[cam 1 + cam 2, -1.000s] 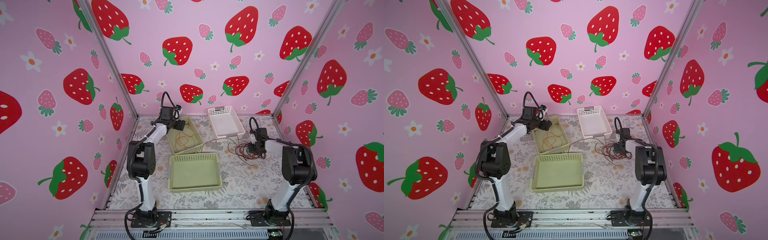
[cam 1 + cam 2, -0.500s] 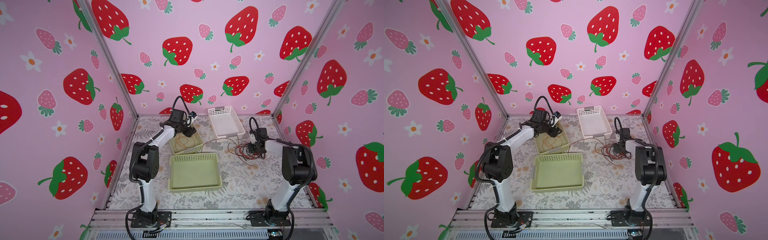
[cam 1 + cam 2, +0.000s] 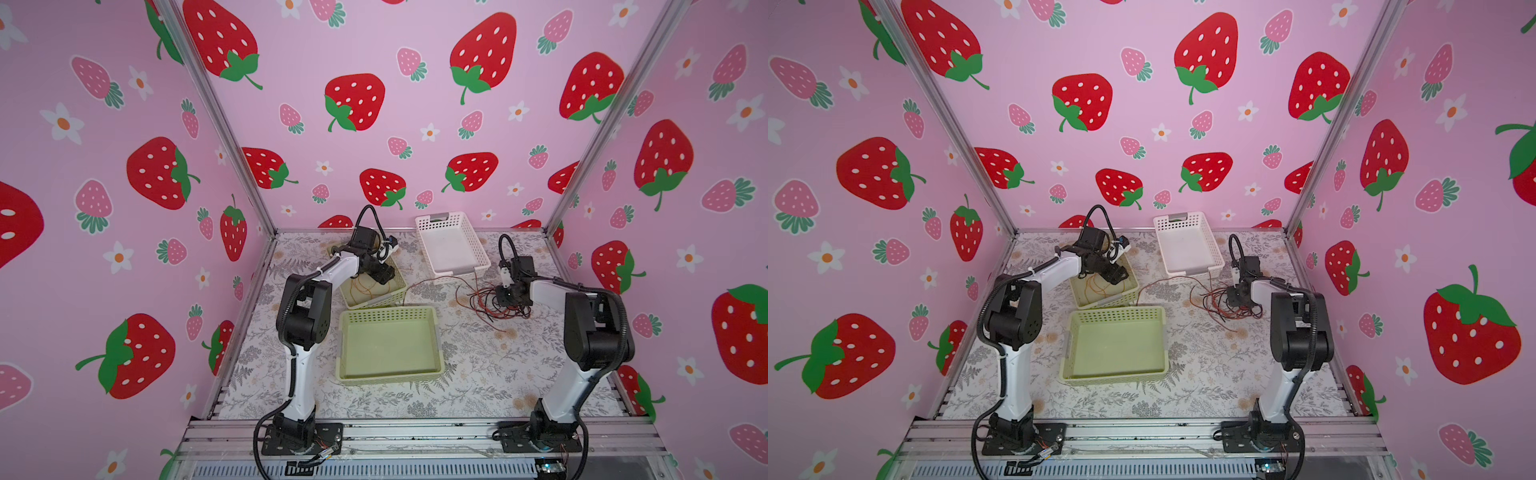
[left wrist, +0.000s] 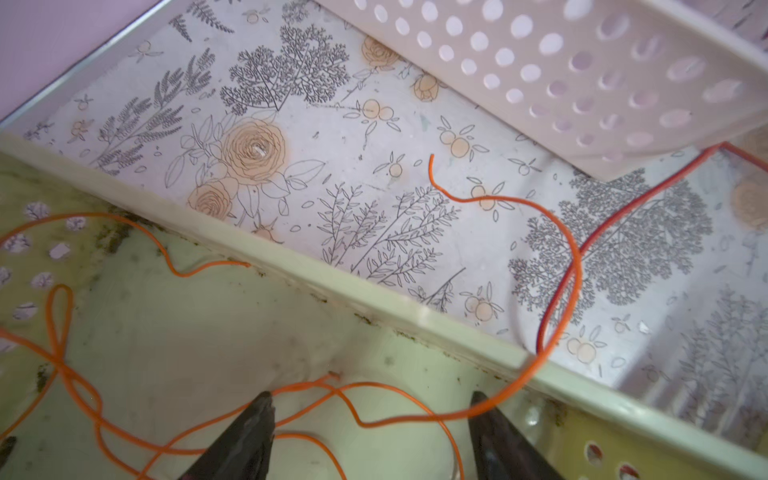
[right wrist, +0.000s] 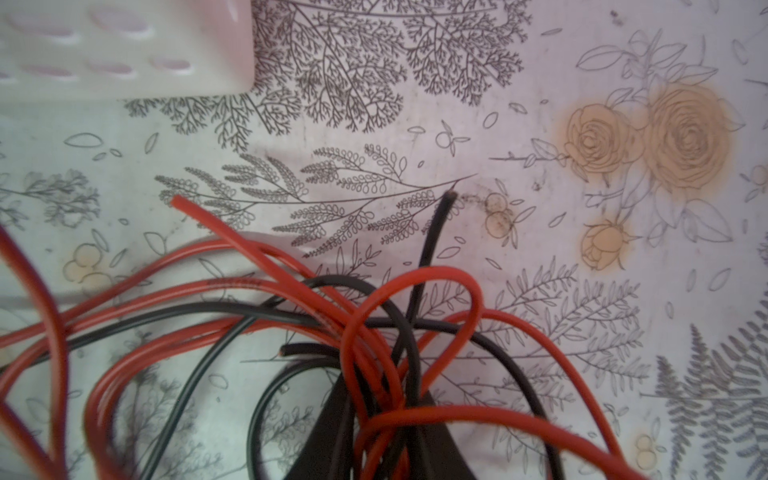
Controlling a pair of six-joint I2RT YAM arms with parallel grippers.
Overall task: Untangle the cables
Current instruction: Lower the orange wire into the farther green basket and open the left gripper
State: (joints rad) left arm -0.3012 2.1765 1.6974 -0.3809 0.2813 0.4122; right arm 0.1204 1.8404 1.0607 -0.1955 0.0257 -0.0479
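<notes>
Thin orange cables [image 3: 360, 289] lie coiled in the small green basket [image 3: 399, 286]. My left gripper [image 3: 382, 276] hangs over them, open. In the left wrist view its fingertips [image 4: 370, 397] stand wide apart with an orange cable [image 4: 575, 266] running between them. That cable crosses the basket rim [image 4: 332, 281] onto the mat. A tangle of red and black cables [image 3: 484, 301] lies right of the middle. My right gripper [image 3: 505, 297] is shut on that bundle [image 5: 384, 399]. One dark red cable [image 4: 623, 216] runs from the tangle towards the small basket.
A larger green basket [image 3: 388, 376] sits in front of the small one. A white perforated basket [image 3: 469, 239] stands at the back, close to the red cable. Pink strawberry walls close in the floral mat [image 3: 498, 374] on three sides.
My left gripper swung from the small basket's far-left corner to its right side and lowered over the orange cables, its jaws a little narrower. The right arm stayed put.
</notes>
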